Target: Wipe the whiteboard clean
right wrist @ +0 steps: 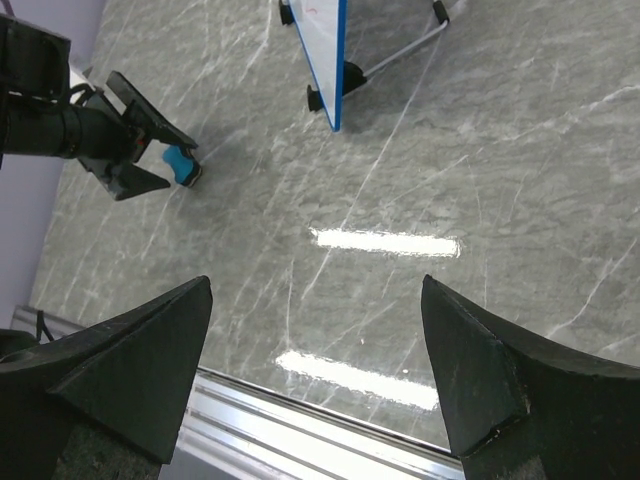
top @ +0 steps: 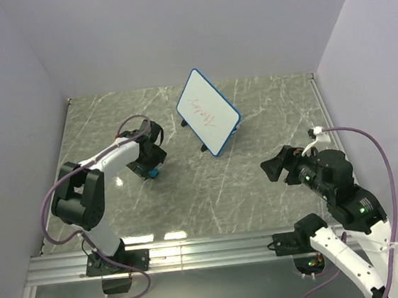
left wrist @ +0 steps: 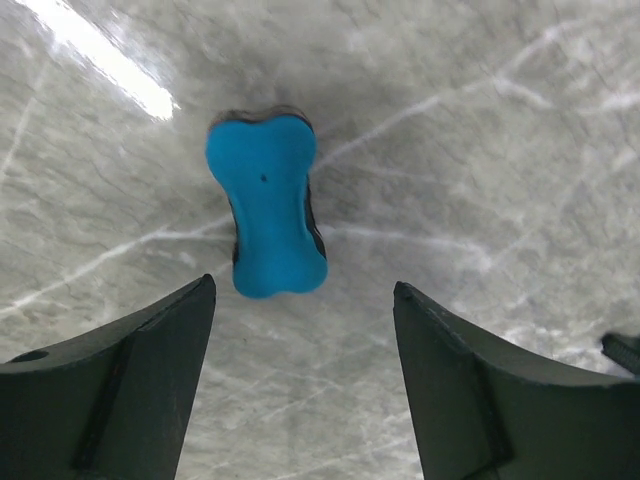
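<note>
L gripper [top: 151, 169] is released: jaws wide apart, nothing clamped. In the L wrist cam the gripper [left wrist: 303, 300] sits over the eraser [left wrist: 268, 205]. The eraser is a blue bone-shaped block w/ a dark underside, lying flat on the table [left wrist: 520, 150]. Its near end is roughly level w/ the fingertips [left wrist: 190, 310], between them and closer to the finger on the left of that view. There's a gap on both sides, no contact seen. The fingertips are low above the table.

Top cam has the eraser [top: 156, 174] peeking out under the L gripper, mid-left of the table [top: 260, 185]. R wrist cam agrees: L gripper [right wrist: 165, 150] is angled down w/ the eraser [right wrist: 181, 165] at its tips.

Whiteboard [top: 208, 112] stands at centre-back of the table, tilted, propped on a wire stand [right wrist: 400, 55] and black feet [right wrist: 352, 78]. It has a blue rim, and red scribble [top: 202, 109] is on its face. The board is well apart from the eraser and from both grippers. R wrist cam sees the board [right wrist: 335, 60] edge-on.

R gripper [top: 272, 166] is also released, jaws spread and empty. It hangs over the right side of the table, pointing toward the centre. Its own cam shows the gripper [right wrist: 315, 290] over bare table w/ light glare, and the alu rail [right wrist: 300, 420] along the near edge.
</note>
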Robot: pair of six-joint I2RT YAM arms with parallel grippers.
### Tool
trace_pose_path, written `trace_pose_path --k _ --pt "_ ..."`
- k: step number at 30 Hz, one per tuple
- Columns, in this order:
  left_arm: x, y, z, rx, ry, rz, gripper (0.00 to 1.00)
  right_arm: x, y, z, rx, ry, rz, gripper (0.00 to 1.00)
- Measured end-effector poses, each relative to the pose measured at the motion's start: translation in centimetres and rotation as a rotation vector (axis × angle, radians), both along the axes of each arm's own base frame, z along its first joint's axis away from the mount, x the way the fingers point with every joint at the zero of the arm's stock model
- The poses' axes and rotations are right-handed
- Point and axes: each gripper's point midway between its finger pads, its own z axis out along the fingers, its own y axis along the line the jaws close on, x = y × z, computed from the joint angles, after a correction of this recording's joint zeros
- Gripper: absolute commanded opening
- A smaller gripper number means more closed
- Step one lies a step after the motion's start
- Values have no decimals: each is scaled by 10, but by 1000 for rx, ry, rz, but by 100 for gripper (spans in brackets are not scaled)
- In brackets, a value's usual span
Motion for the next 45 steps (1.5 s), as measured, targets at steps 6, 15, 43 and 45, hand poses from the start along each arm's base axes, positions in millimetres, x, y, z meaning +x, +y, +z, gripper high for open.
trace_pose_path --k 6,15,43,45 --pt "5 15 -5 9 14 37 71 3 1 -3 -27 2 7 92" --pt "16 19 -19 36 31 8 58 9 -2 -9 -77 2 -3 91" --pt "123 -41 115 -13 -310 -258 0 131 73 131 -74 -102 106 92" --pt "141 -62 147 -46 -393 -306 0 155 85 121 -82 -56 120 93"
